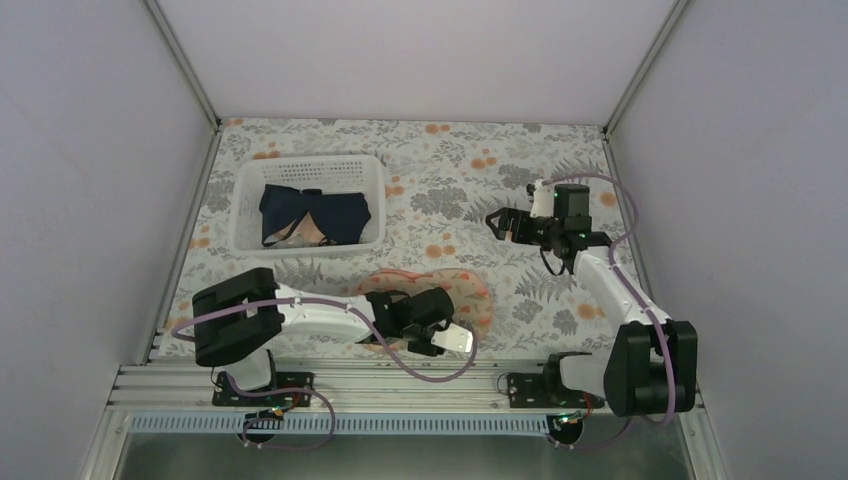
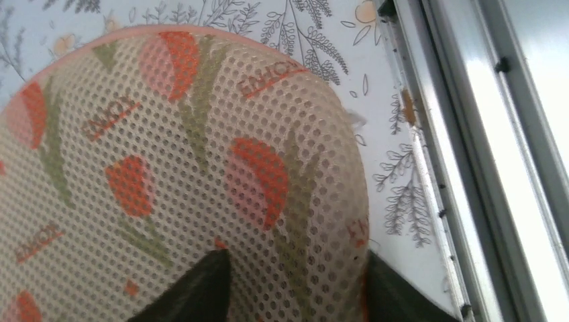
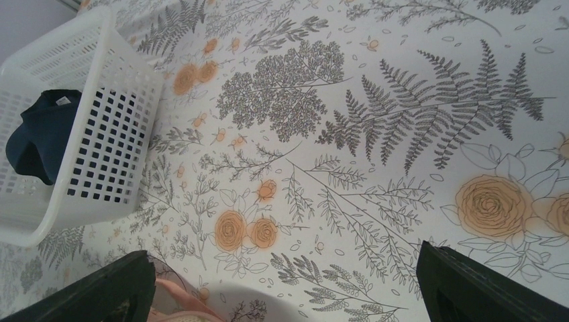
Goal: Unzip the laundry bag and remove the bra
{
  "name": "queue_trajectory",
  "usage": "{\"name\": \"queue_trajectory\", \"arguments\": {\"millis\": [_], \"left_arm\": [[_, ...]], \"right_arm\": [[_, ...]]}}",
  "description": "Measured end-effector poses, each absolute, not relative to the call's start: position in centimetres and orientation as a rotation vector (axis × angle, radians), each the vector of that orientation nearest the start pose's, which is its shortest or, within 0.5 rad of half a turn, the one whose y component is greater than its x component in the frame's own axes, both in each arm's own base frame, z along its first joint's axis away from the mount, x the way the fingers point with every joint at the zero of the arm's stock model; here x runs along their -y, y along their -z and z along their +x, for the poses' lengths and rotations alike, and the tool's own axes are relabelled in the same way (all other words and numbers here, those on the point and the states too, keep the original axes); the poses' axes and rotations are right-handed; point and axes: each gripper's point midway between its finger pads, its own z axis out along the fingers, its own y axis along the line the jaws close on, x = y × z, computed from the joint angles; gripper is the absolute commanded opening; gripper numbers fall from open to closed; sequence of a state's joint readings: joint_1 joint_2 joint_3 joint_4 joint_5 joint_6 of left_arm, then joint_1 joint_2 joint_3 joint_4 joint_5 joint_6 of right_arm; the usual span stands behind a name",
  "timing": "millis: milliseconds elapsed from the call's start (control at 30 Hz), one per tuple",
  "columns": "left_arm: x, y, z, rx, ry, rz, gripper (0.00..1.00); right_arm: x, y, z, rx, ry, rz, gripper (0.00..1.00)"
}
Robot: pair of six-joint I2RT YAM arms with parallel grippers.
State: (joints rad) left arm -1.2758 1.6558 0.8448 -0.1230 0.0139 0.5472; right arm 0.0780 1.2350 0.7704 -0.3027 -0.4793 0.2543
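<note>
While your left end effector (image 2: 295,288) straddles the laundry bag (image 2: 168,154) at its pink rim, mesh between the fingers, you can't tell if it's pinching. Bag lies flat on the worktop (image 3: 376,80), directly under it. Right end effector (image 3: 288,288) hangs wide open, holding nothing, white basket (image 3: 107,134) well apart.

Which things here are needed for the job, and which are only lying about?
Job: bag, at the left end effector; the navy bra, in the basket.
Lying about: basket.
</note>
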Motion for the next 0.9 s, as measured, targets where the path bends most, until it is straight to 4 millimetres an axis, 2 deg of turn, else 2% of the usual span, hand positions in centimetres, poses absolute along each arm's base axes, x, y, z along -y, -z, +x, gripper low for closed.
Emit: {"name": "queue_trajectory", "arguments": {"millis": [67, 100, 200, 333, 433, 567, 667, 767, 900], "left_arm": [[38.6, -4.5, 11.8, -1.549, 0.313, 1.987, 0.12], [38.6, -4.5, 12.1, -1.55, 0.313, 1.979, 0.05], [38.5, -4.8, 12.6, -1.554, 0.304, 1.957, 0.02], [38.4, -6.1, 13.5, -1.557, 0.268, 1.915, 0.02], [39.2, -8.7, 14.7, -1.561, 0.245, 1.869, 0.02], [40.4, -13.8, 17.7, -1.584, 0.254, 1.727, 0.02], [39.6, -16.4, 19.7, -1.644, 0.277, 1.616, 0.02], [37.5, -17.4, 21.5, -1.744, 0.287, 1.516, 0.02], [35.0, -17.7, 23.9, -1.866, 0.278, 1.414, 0.02]], "right_arm": [[-10.7, -14.7, 33.4, -2.35, -0.736, -0.038, 1.0], [-10.8, -14.6, 33.4, -2.353, -0.742, -0.039, 1.0], [-11.0, -14.6, 33.3, -2.354, -0.761, -0.045, 1.0], [-11.2, -14.9, 33.2, -2.351, -0.781, -0.053, 1.0], [-11.5, -16.1, 33.4, -2.333, -0.798, -0.065, 1.0], [-11.8, -20.3, 33.8, -2.255, -0.815, -0.093, 1.0], [-11.9, -24.4, 34.0, -2.193, -0.811, -0.12, 0.98], [-11.6, -28.1, 33.8, -2.15, -0.775, -0.142, 0.92], [-11.9, -29.8, 31.8, -2.156, -0.785, -0.205, 0.81]]}}
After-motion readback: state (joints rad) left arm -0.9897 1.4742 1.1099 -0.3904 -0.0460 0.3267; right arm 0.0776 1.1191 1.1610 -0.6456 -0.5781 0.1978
